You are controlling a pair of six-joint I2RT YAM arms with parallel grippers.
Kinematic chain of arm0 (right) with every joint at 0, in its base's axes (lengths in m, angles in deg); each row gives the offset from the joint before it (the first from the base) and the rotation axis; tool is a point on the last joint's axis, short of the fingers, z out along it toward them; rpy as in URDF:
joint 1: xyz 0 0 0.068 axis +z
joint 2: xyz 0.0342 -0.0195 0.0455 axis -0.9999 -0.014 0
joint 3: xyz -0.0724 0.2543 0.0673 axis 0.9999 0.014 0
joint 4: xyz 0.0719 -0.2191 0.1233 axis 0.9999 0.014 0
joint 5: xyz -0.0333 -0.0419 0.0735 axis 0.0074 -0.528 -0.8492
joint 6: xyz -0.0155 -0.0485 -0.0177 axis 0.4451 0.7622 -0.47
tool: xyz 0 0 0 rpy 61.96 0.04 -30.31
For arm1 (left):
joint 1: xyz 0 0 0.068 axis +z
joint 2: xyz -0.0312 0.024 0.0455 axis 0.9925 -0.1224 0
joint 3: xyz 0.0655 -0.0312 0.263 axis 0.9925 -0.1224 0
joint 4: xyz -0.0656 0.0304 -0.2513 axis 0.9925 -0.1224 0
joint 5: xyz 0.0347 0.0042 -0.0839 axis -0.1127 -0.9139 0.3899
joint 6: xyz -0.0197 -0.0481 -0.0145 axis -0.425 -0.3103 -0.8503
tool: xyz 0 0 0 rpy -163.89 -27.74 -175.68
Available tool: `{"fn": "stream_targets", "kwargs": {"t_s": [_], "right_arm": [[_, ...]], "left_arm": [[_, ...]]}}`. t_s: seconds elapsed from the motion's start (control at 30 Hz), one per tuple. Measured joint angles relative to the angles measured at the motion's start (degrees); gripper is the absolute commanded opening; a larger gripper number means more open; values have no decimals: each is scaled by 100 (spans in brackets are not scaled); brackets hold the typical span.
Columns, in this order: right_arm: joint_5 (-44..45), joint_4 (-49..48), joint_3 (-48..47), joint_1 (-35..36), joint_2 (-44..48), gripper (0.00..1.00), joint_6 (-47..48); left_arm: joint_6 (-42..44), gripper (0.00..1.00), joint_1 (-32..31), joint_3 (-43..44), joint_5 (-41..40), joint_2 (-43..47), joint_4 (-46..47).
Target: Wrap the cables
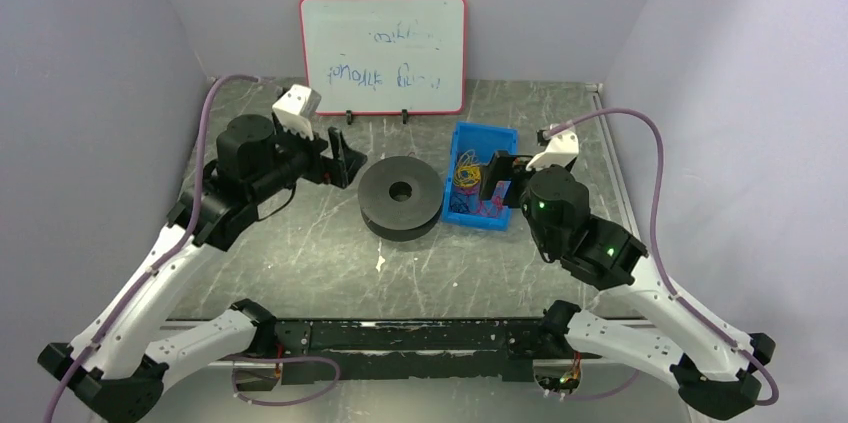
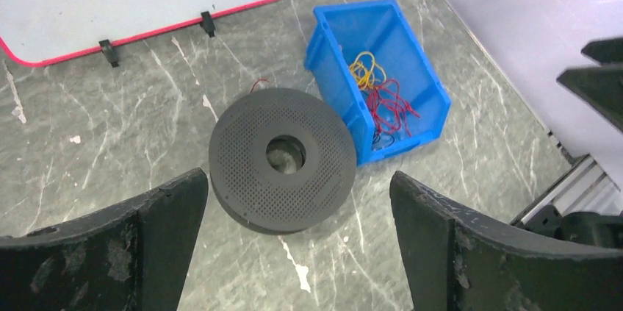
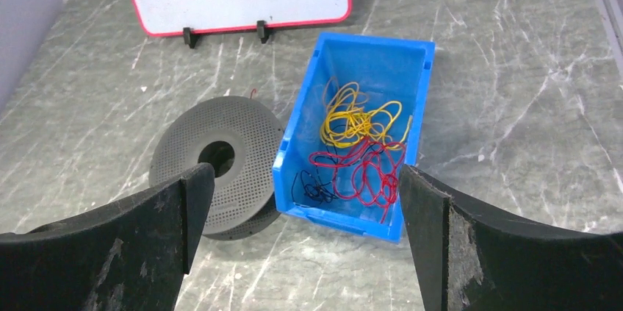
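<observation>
The red cable (image 3: 361, 171) lies in loose loops inside a blue bin (image 3: 411, 57), tangled with a yellow wire (image 3: 356, 120) and a thin black wire (image 3: 312, 184). The red cable also shows in the left wrist view (image 2: 391, 109). A black perforated spool (image 1: 400, 196) lies flat on the table, touching the bin's left side; a short red wire end (image 2: 257, 83) sticks out at its far edge. My left gripper (image 1: 345, 158) is open and empty, just left of the spool. My right gripper (image 1: 497, 178) is open and empty, above the bin's near right part.
A red-framed whiteboard (image 1: 383, 53) stands on clips at the back of the grey marble table (image 1: 300, 263). Grey walls close in the left, right and back. A metal rail (image 1: 420, 335) runs along the near edge between the arm bases.
</observation>
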Motion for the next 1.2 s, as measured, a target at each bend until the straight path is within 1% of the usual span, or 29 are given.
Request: {"fn": "stream_targets", "kwargs": {"t_s": [0.13, 0.27, 0.53, 0.77, 0.87, 0.9, 0.93, 1.2], "right_arm": [[155, 94, -2, 0, -210, 100, -52], [107, 164, 2, 0, -562, 100, -59], [24, 129, 24, 0, -883, 99, 2], [-122, 127, 9, -2, -1609, 98, 31], [-162, 111, -33, -46, -1867, 96, 74], [-179, 105, -66, -83, -1958, 96, 94], [-195, 90, -90, -118, -2033, 94, 107], [-518, -175, -133, -673, -2577, 79, 249]], "left_arm": [[125, 97, 0, -433, 129, 393, 39], [190, 97, 0, -754, 264, 592, 146], [326, 96, 0, -1213, 295, 680, 260], [330, 95, 0, -1628, 299, 807, 350], [334, 96, 0, -1646, 295, 807, 352], [334, 99, 0, -1648, 295, 811, 352], [337, 99, 0, -1650, 295, 817, 354], [393, 99, 0, -1781, 208, 879, 358]]}}
